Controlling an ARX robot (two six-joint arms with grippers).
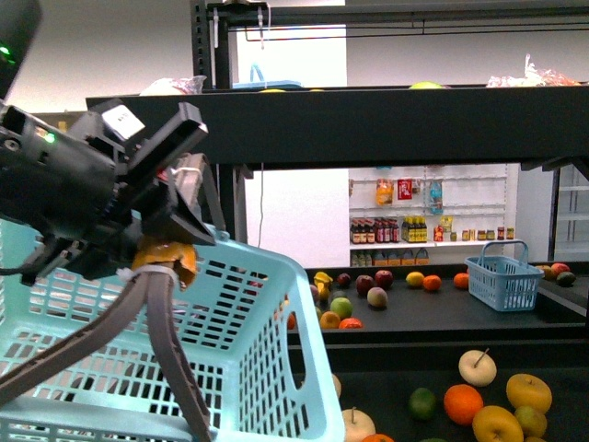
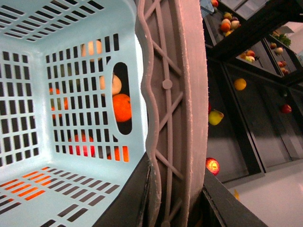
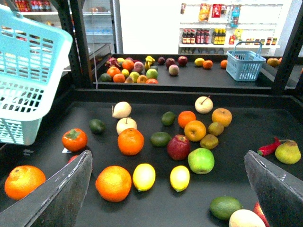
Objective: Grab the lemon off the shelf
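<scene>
Reaching toward the fruit is, by my judgement, the step in hand, with no grasp made yet. The black shelf (image 3: 255,120) spreads its wide lower tier under the right wrist camera, strewn with loose fruit, and I take the red apple (image 3: 179,147) near its middle as the reference. The pale blue basket (image 1: 267,350) hangs well apart from that apple, off at the tier's edge. It is carried by the left tool (image 2: 175,213), which appears pressed onto the grey basket handle (image 2: 170,94). The right tool (image 3: 168,155) hovers above the tier with its two fingers spread wide and nothing between them, the red apple lying roughly midway in the gap. Just on the tool's side of the red apple lies the lemon (image 3: 180,178), a smooth yellow oval resting on the tier. A second yellow fruit (image 3: 144,177) of much the same shape sits just beside it, so which is the true lemon is not certain. A large orange (image 3: 113,183) lies beyond that one, and a green apple (image 3: 201,161) is close on the lemon's other flank. The next move likely calls for lowering the spread fingers to straddle the lemon alone. They should then close gently, since a round fruit may roll into its neighbours.
</scene>
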